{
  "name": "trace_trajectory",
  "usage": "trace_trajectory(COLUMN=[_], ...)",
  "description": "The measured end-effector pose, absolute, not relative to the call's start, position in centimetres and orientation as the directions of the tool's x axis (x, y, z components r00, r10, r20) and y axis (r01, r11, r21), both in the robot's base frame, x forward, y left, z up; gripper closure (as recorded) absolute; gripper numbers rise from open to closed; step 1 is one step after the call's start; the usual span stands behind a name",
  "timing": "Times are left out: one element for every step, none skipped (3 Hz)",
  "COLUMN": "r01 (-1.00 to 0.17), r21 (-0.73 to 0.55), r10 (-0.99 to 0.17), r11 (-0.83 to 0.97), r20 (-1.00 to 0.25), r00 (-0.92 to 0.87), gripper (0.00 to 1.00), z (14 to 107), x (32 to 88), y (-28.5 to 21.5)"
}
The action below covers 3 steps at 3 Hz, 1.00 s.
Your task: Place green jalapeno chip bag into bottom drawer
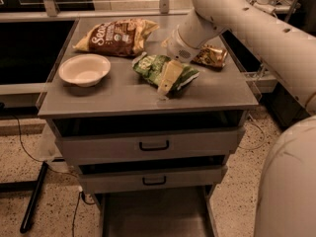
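Note:
The green jalapeno chip bag lies crinkled on the grey cabinet top, right of centre. My gripper reaches down from the white arm at the upper right. It sits over the bag's right half, touching or just above it. The bottom drawer is pulled open at the base of the cabinet. Its flat grey floor shows nothing in it.
A large brown chip bag lies at the back of the top. A small gold-brown bag lies right of the arm. A pale bowl sits at the left. Two shut drawers with black handles are above the open one.

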<state>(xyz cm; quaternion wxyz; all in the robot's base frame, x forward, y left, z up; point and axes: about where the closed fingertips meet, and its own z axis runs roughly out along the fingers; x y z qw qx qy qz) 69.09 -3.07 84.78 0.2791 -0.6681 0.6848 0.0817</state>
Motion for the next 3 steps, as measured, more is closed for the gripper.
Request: trace_trajectory(r01=[-0.961, -0.961, -0.961], r21=[-0.261, -0.261, -0.261], r10=[-0.869, -0.869, -0.869], r11=[0.094, 0.094, 0.094], r20=[-0.492, -0.492, -0.492], r00=[0.049, 0.049, 0.049], gripper=[0.18, 0.42, 0.64], z=[84.76, 84.75, 84.75], x=[69.10, 69.10, 69.10], y=[-3.06, -3.05, -3.05])
